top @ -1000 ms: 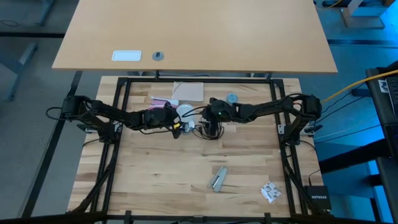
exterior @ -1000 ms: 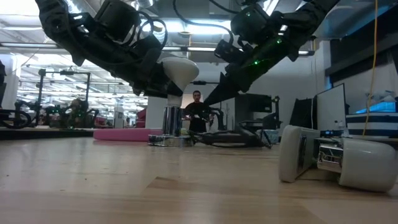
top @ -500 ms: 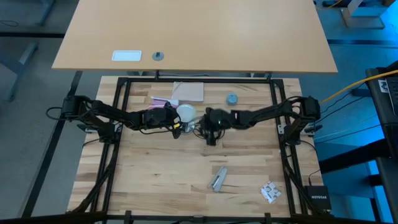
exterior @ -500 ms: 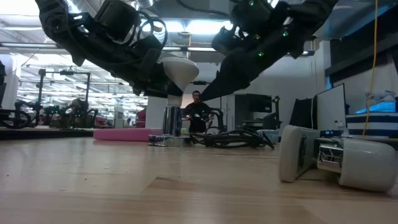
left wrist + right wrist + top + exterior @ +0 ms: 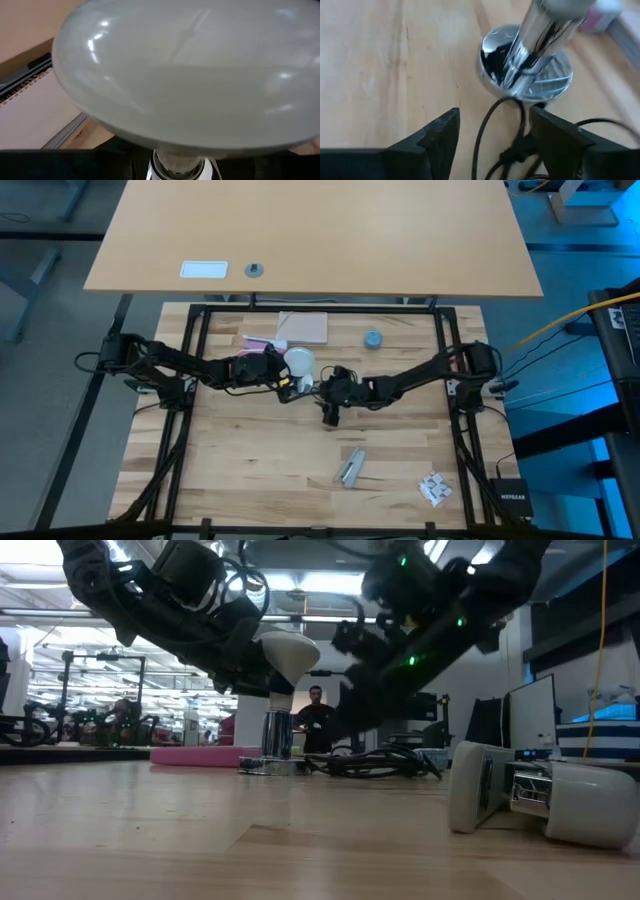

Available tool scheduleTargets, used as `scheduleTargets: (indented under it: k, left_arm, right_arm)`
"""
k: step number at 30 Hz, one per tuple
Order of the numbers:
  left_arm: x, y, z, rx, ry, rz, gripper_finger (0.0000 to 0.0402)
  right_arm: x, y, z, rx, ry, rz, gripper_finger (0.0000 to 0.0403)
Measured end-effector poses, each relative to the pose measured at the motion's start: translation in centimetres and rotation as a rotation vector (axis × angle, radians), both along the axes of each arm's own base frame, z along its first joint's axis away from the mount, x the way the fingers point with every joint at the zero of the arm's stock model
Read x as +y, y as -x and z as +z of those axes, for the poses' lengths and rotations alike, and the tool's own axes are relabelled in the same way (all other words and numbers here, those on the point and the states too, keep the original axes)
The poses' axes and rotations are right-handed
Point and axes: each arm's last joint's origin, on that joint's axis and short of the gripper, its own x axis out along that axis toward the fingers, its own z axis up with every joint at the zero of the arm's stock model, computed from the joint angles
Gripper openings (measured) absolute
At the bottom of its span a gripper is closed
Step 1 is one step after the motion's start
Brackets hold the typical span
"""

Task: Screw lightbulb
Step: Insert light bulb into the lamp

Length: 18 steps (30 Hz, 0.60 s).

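Wooden table (image 5: pixel 250 470); lightbulb (image 5: pixel 288 652) over socket (image 5: pixel 525 65), low and left wrist views.

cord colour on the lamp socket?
Black. The cord shows best in the right wrist view, trailing from the silvery socket.

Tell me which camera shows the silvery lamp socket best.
The right wrist view: the socket sits in plain sight, shiny stem rising from its round base, black cord trailing off. The low view shows it small and side-on under the lightbulb. The left wrist view catches only its top; from above the bulb and arms hide it.
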Motion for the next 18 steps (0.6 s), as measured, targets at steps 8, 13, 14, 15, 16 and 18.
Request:
scheduleTargets:
  k: [8, 13, 14, 15, 16, 18]
  left_arm:
    - [0.0, 0.0, 0.0, 0.000, 0.000, 0.000, 0.0166]
    - [0.0, 0.0, 0.0, 0.001, 0.000, 0.000, 0.0166]
    - [0.0, 0.0, 0.0, 0.000, 0.000, 0.000, 0.0166]
    - [0.0, 0.0, 0.0, 0.000, 0.000, 0.000, 0.0166]
    - [0.0, 0.0, 0.0, 0.000, 0.000, 0.000, 0.0166]
    - [0.0, 0.0, 0.0, 0.001, 0.000, 0.000, 0.0166]
  right_arm:
    - [0.0, -0.4, -1.4, -0.002, 0.015, -0.023, 0.0190]
    - [0.0, -0.4, -2.2, 0.014, 0.000, -0.036, 0.0164]
    - [0.0, -0.5, -2.4, 0.012, -0.004, -0.040, 0.0160]
    - [0.0, -0.5, -2.5, 0.014, -0.005, -0.042, 0.0156]
    - [-0.1, -0.5, -2.5, 0.016, -0.002, -0.045, 0.0152]
    - [-0.1, -0.5, -2.7, 0.018, 0.000, -0.049, 0.0143]
